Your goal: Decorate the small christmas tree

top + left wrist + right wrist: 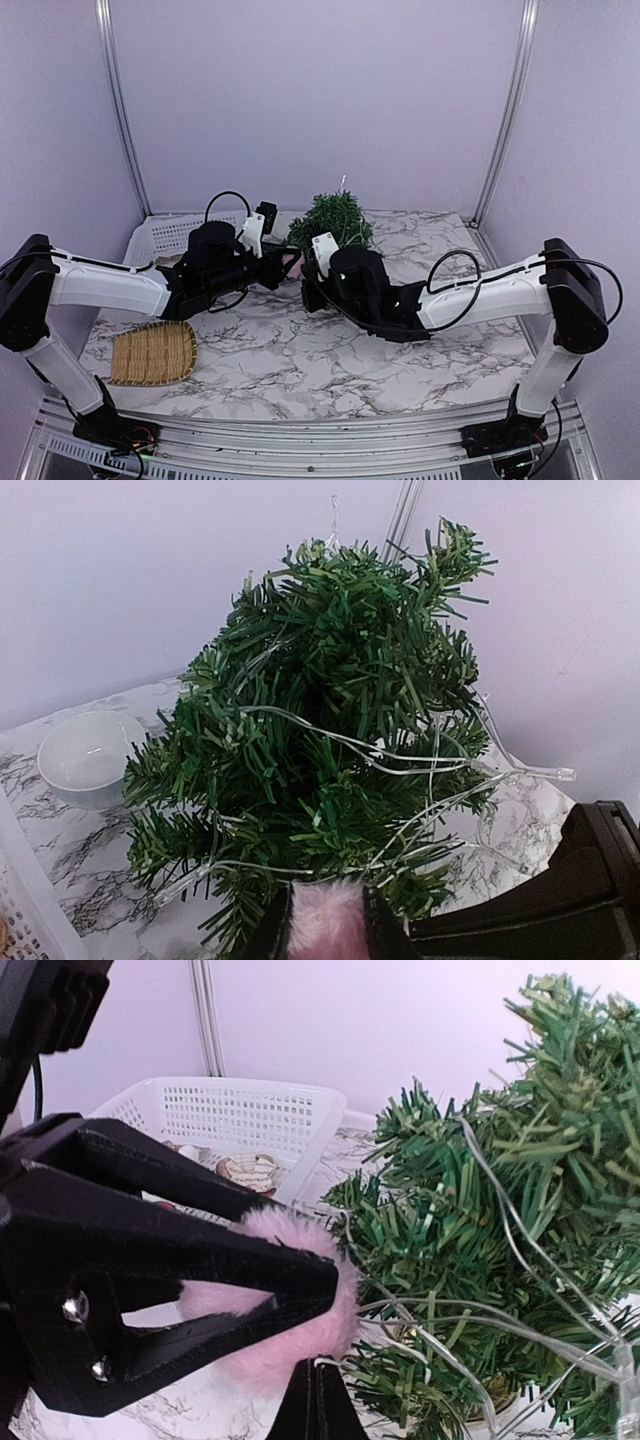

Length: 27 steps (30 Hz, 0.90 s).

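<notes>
**Holding a pink pom-pom at the tree**

The left gripper (328, 926) is clamped on a fluffy pink pom-pom (262, 1358), just beside the lower branches of the small christmas tree (333, 220). The tree stands at the back middle of the marble table (300, 370), with a clear light string (400, 760) around its branches. The right gripper (315, 1392) is fully closed on the pom-pom's thin white loop, near the left one.
</notes>
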Tool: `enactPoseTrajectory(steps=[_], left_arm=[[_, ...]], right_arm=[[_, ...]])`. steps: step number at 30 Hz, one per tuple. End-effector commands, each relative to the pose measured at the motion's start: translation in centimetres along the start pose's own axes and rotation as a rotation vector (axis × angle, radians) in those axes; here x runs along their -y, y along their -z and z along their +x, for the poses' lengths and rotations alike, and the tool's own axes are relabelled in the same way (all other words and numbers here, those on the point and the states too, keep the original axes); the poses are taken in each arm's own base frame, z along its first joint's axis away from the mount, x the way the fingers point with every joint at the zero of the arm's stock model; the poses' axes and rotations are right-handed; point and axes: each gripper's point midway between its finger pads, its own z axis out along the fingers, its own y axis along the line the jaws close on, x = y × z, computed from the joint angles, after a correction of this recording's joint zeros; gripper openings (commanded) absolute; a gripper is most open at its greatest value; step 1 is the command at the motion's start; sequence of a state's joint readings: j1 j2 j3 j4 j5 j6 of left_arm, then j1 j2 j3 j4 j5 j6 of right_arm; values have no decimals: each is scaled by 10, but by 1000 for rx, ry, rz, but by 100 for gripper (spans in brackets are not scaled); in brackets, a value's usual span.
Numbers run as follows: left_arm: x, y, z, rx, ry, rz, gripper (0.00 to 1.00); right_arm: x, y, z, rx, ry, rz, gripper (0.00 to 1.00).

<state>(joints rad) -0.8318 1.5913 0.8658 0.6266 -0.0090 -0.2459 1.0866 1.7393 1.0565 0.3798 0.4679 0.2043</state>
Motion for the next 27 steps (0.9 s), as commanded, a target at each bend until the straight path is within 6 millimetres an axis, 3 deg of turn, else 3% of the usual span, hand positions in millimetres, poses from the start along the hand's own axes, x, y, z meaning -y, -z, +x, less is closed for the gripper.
enactPoseTrajectory(steps=[1, 7, 17, 27], left_arm=[[-4, -2, 6, 3, -6, -1, 20], [-3, -2, 4, 6, -6, 1, 20], [-5, -1, 5, 5, -7, -2, 19], [-9, 2, 3, 12, -6, -15, 5]], right_arm=[[1, 11, -38, 77, -89, -37, 0], [5, 15, -44, 91, -123, -49, 0], [25, 17, -38, 80, -172, -20, 0], [32, 25, -36, 87, -177, -9, 0]])
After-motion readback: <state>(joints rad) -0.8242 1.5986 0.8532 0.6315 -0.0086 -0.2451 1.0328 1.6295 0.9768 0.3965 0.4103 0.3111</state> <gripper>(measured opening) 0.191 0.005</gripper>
